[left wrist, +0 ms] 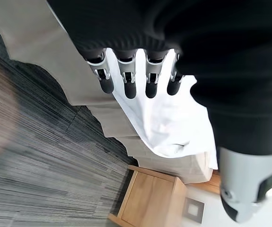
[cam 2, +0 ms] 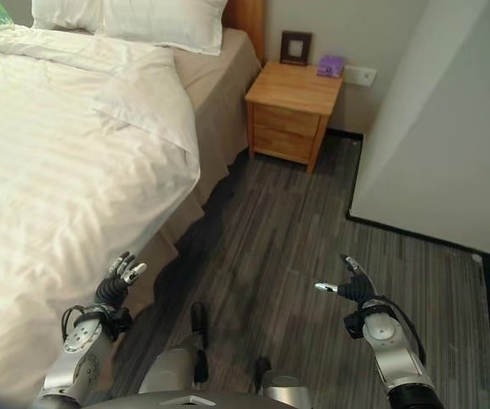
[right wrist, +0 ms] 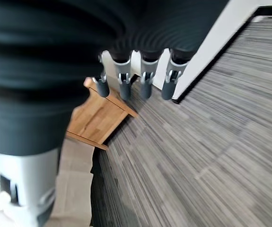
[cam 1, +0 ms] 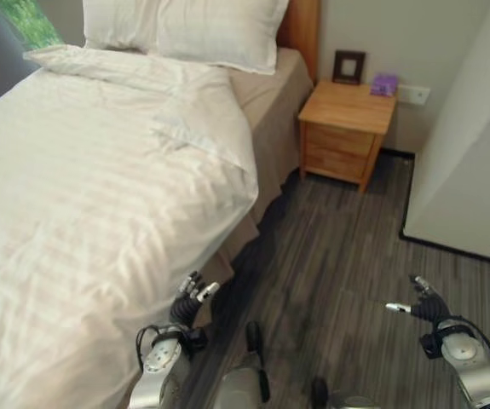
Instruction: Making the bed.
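A white striped duvet (cam 1: 83,213) covers the bed and hangs over its right side, with a folded-back corner (cam 1: 198,136) near the top. Two white pillows (cam 1: 185,30) lie at the wooden headboard. A beige bed skirt (cam 1: 266,128) shows below the duvet. My left hand (cam 1: 192,298) hovers low beside the bed's edge, open, fingers relaxed and holding nothing. My right hand (cam 1: 423,305) hangs over the floor to the right, open and empty as well. In the left wrist view the fingers (left wrist: 128,85) point toward the hanging duvet corner (left wrist: 169,127).
A wooden nightstand (cam 1: 344,129) stands right of the bed head with a dark picture frame (cam 1: 348,66) and a purple box (cam 1: 384,83) on it. A white wall or cabinet panel (cam 1: 466,153) rises at the right. Grey striped carpet (cam 1: 347,256) lies between.
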Tool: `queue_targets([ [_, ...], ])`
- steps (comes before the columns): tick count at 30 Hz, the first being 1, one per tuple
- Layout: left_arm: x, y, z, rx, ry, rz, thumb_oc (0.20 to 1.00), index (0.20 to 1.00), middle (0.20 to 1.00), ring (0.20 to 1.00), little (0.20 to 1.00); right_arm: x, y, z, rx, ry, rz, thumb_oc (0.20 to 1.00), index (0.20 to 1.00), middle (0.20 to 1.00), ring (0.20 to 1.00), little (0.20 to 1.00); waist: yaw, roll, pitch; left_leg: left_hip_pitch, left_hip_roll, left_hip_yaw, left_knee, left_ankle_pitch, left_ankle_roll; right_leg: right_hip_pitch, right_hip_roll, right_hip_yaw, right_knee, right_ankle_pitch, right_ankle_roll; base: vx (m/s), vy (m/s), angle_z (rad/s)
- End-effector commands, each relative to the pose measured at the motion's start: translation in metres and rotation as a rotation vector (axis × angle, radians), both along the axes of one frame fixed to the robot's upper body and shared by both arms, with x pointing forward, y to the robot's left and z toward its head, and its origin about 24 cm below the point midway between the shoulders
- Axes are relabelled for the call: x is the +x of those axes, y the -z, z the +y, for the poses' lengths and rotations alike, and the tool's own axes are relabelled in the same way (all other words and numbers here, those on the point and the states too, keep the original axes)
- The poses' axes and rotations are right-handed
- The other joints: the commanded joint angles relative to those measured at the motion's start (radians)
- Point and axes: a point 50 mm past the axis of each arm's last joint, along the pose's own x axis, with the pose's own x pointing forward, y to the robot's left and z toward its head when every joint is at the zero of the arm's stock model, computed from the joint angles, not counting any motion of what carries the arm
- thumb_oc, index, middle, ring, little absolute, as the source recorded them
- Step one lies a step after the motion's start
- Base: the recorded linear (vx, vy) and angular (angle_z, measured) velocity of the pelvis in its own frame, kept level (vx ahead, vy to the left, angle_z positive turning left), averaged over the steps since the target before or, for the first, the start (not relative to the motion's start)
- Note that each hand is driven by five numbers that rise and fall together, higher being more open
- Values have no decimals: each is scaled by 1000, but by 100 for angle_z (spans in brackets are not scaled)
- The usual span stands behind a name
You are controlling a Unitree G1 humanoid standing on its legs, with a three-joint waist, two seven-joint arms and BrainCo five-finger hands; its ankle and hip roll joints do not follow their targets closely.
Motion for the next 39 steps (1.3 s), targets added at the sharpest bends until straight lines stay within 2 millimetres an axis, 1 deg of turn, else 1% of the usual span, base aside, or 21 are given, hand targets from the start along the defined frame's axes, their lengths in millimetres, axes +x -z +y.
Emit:
queue_targets([
  [1, 1, -18, 16, 89, -6, -68, 1000, 1000, 1000, 1000, 1000, 19, -31, 8, -69, -102, -138, 1000, 1000, 1000, 1000, 1000, 29, -20, -51, 8, 18, 3, 16, 113, -8, -37, -200, -61, 310, -100, 158, 255, 97, -29],
  [2, 1, -18, 16, 89, -6, -68, 1000, 1000, 1000, 1000, 1000, 19, -32, 8, -70, -102, -139, 1000, 1000, 1000, 1000, 1000, 33, -17, -55, 4, 22, 6, 16, 116, -7, -45, -197, -56, 312, -97, 158, 566, 252, -58],
  [3, 0, -11, 17, 100, -12, -22, 1000, 1000, 1000, 1000, 1000, 20, -25, 15, -61, -110, -122, 1000, 1000, 1000, 1000, 1000, 26, -38, -47, 88, -26, 24, 26, 47, 57, -196, -226, 2, 658, 128, 220, 418, 218, -65],
  [4, 4, -13, 18, 136, -3, -25, 1000, 1000, 1000, 1000, 1000, 24, -28, 19, -64, -120, -135, 1000, 1000, 1000, 1000, 1000, 10, -32, -22, 143, -27, 32, 19, 27, 72, -271, -232, 15, 757, 196, 234, 545, 253, -76],
  [5, 7, -16, 20, 165, 14, -33, 1000, 1000, 1000, 1000, 1000, 28, -31, 22, -66, -129, -154, 1000, 1000, 1000, 1000, 1000, -3, -12, -6, 163, -4, 37, 16, 23, 73, -333, -222, 23, 804, 245, 231, 345, 135, -40],
  [7, 10, -23, 28, 203, 6, -55, 1000, 1000, 1000, 1000, 1000, 36, -41, 24, -103, -144, -193, 1000, 1000, 1000, 1000, 1000, -14, -11, 12, 201, -4, 39, 16, -9, 73, -419, -264, -4, 849, 220, 215, 421, 51, 24],
  [10, 19, -32, 30, 215, 5, -91, 1000, 1000, 1000, 1000, 1000, 41, -50, 23, -112, -142, -229, 1000, 1000, 1000, 1000, 1000, -34, -18, 18, 223, -7, 31, 16, -30, 56, -453, -246, -53, 718, 164, 197, 351, -64, 31],
  [11, 29, -40, 30, 221, 15, -122, 1000, 1000, 1000, 1000, 1000, 44, -55, 23, -85, -125, -259, 1000, 1000, 1000, 1000, 1000, -48, -38, 11, 247, -12, 28, 16, -59, 29, -457, -251, -106, 519, 121, 188, 472, -148, 39],
  [12, 29, -40, 30, 222, 15, -122, 1000, 1000, 1000, 1000, 1000, 44, -55, 23, -84, -125, -259, 1000, 1000, 1000, 1000, 1000, -54, -36, 14, 251, -10, 21, 16, -62, 27, -444, -250, -115, 510, 119, 188, 652, -310, 63],
  [13, 34, -41, 31, 228, 19, -125, 1000, 1000, 1000, 1000, 1000, 44, -53, 25, -57, -111, -262, 1000, 1000, 1000, 1000, 1000, -70, -54, 0, 285, -15, 4, 16, -100, 0, -429, -257, -143, 253, 119, 183, 492, -257, 56],
  [14, 35, -41, 30, 230, 23, -124, 1000, 1000, 1000, 1000, 1000, 43, -51, 27, -50, -110, -258, 1000, 1000, 1000, 1000, 1000, -78, -58, -7, 298, -13, -4, 16, -112, -7, -425, -253, -134, 180, 135, 187, 484, -255, 64],
  [16, 37, -41, 30, 235, 25, -122, 1000, 1000, 1000, 1000, 1000, 43, -49, 28, -42, -103, -255, 1000, 1000, 1000, 1000, 1000, -87, -58, -15, 315, -8, -11, 16, -125, -17, -414, -255, -117, 102, 166, 194, 375, -203, 51],
  [17, 39, -42, 30, 241, 26, -130, 1000, 1000, 1000, 1000, 1000, 42, -48, 32, -33, -109, -256, 1000, 1000, 1000, 1000, 1000, -103, -54, -27, 351, 2, -28, 16, -152, -33, -430, -295, -57, 50, 215, 215, 446, -262, 50],
  [22, 29, -35, 37, 231, -10, -100, 1000, 1000, 1000, 1000, 1000, 36, -42, 39, -35, -150, -223, 1000, 1000, 1000, 1000, 1000, -120, -48, -48, 453, 14, -53, 22, -205, -49, -445, -328, 28, 110, 222, 232, 409, -298, 47],
  [26, 25, -42, 47, 184, -117, -147, 1000, 1000, 1000, 1000, 1000, 43, -52, 41, -48, -208, -241, 1000, 1000, 1000, 1000, 1000, -123, 12, -49, 356, 77, -117, 284, -63, -85, -382, -274, -22, 150, 170, 160, 251, -355, 26],
  [28, 31, -54, 48, 154, -148, -211, 1000, 1000, 1000, 1000, 1000, 47, -61, 37, -62, -214, -271, 1000, 1000, 1000, 1000, 1000, -100, -3, -18, 246, 58, -146, 457, -4, -88, -319, -278, -54, 111, 154, 124, 57, -328, 22],
  [30, 32, -57, 49, 130, -172, -232, 1000, 1000, 1000, 1000, 1000, 48, -64, 38, -59, -216, -284, 1000, 1000, 1000, 1000, 1000, -93, -14, -12, 210, 44, -136, 470, -2, -82, -299, -282, -69, 93, 144, 115, 109, -305, 28],
  [33, 33, -58, 50, 81, -214, -246, 1000, 1000, 1000, 1000, 1000, 53, -69, 38, -83, -238, -288, 1000, 1000, 1000, 1000, 1000, -69, 4, -12, 164, 41, -92, 300, -30, -59, -252, -261, -73, 55, 111, 119, 239, -159, 37],
  [35, 21, -47, 50, 45, -244, -212, 1000, 1000, 1000, 1000, 1000, 55, -71, 39, -101, -268, -282, 1000, 1000, 1000, 1000, 1000, -43, 51, -16, 144, 35, -118, 76, 53, -66, -215, -238, -69, 46, 86, 128, 397, -1, -26],
  [37, 16, -41, 49, 43, -252, -187, 1000, 1000, 1000, 1000, 1000, 54, -71, 39, -102, -274, -277, 1000, 1000, 1000, 1000, 1000, -43, 57, -15, 131, 27, -110, 38, 80, -74, -199, -236, -76, 38, 85, 128, 191, -65, -27],
  [39, 11, -31, 43, 21, -249, -151, 1000, 1000, 1000, 1000, 1000, 55, -73, 38, -114, -278, -279, 1000, 1000, 1000, 1000, 1000, -48, 63, -16, 102, -13, 4, 77, 84, -59, -153, -224, -111, 30, 72, 117, 157, -116, -10],
])
